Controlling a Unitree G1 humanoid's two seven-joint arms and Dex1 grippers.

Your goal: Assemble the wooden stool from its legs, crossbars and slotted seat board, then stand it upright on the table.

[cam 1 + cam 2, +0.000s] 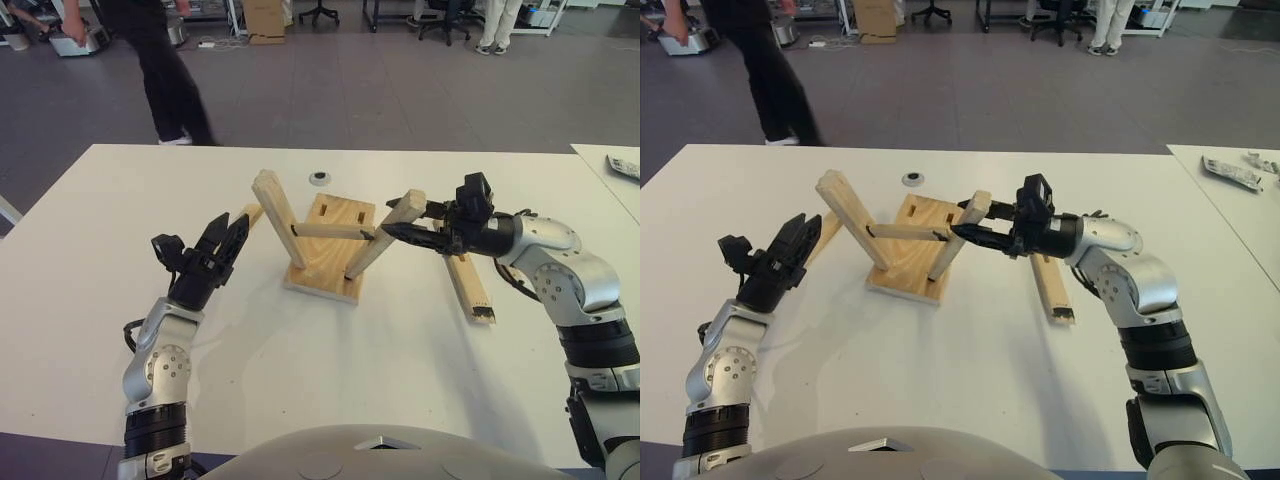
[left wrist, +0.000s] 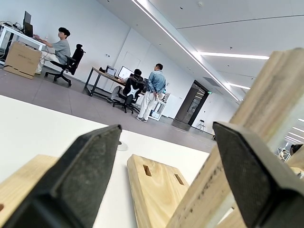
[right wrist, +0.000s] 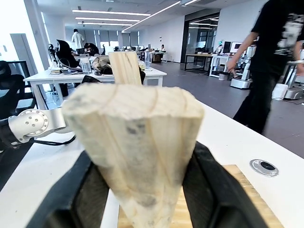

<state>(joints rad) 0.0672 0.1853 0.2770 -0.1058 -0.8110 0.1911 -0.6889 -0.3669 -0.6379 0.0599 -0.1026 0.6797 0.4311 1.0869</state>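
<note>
The slotted seat board (image 1: 322, 268) lies flat near the middle of the white table (image 1: 300, 370), and I can see two rectangular slots near its far end. Two legs stand on it, both tilted. The left leg (image 1: 277, 215) leans toward the robot's left and the right leg (image 1: 383, 238) toward its right, so together they form a wide V. A thin crossbar (image 1: 330, 231) runs roughly level between them, its ends meeting each leg about halfway up.

My right pincer (image 1: 406, 220) is clamped on the upper part of the right leg, one finger on each side of the wood just below its top end. In the right wrist view the leg's cut end sits squarely between the two dark fingers. My left pincer (image 1: 230, 228) is spread wide and holds nothing. It hovers above the table just beside the left leg, pointing toward it, and as far as I can tell it is not touching it.

A wooden piece (image 1: 253, 212) lies on the table just behind the left pincer, partly hidden by its fingers. A loose leg (image 1: 468, 283) lies flat on the table to the right of the seat board, under my right forearm. A small round fitting (image 1: 319, 179) is set into the table beyond the seat board.
</note>
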